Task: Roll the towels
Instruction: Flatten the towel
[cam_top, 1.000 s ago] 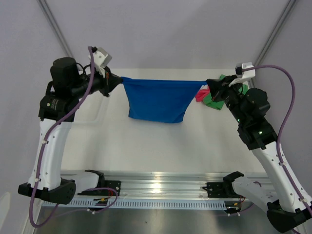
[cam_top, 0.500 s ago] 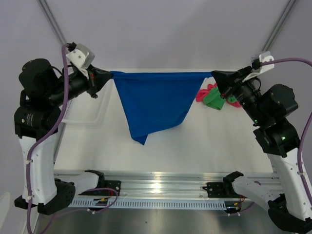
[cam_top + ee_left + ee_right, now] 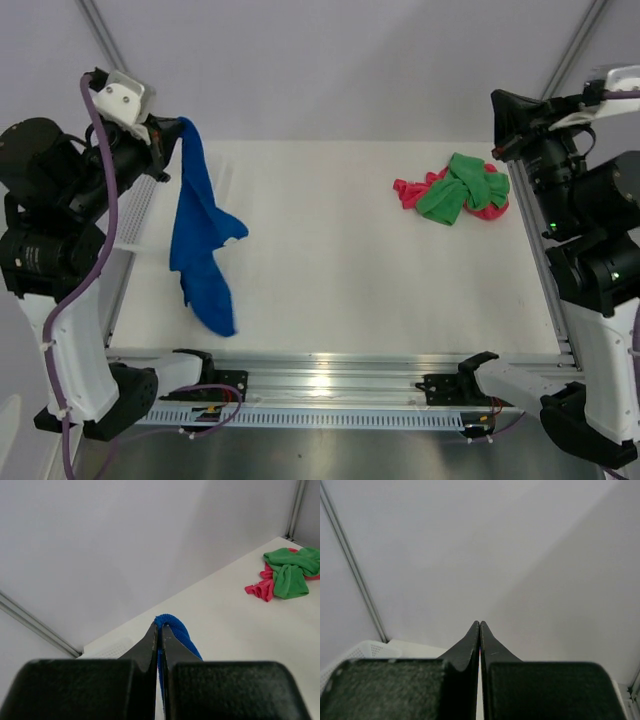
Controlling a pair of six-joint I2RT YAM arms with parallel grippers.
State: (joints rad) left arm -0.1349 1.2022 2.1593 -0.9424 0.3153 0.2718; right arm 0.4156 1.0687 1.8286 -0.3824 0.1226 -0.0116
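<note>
Change since a second ago: the royal blue microfibre towel (image 3: 196,235) no longer stretches between the two arms; it has come free on the right side, and both arms have swung up and outward.
Left tool (image 3: 172,135): its fingers are pinched together on one corner of the blue towel.
Blue towel position: it dangles as a crumpled strip over the left side of the white worktop (image 3: 350,270); I cannot tell whether its lower end touches.
Right tool (image 3: 497,100): its fingers are closed tip to tip with nothing seen between them, raised by the far right corner.
Bright green microfibre towel (image 3: 455,190): heaped and tangled with the pink-red microfibre towel (image 3: 405,190), far right on the worktop.
White plastic mesh basket (image 3: 135,215): beside the left arm, partly hidden.
Done: nothing is rolled yet, by my reading.
Left: spread the blue towel flat and roll it, then do the green and the pink-red.
</note>
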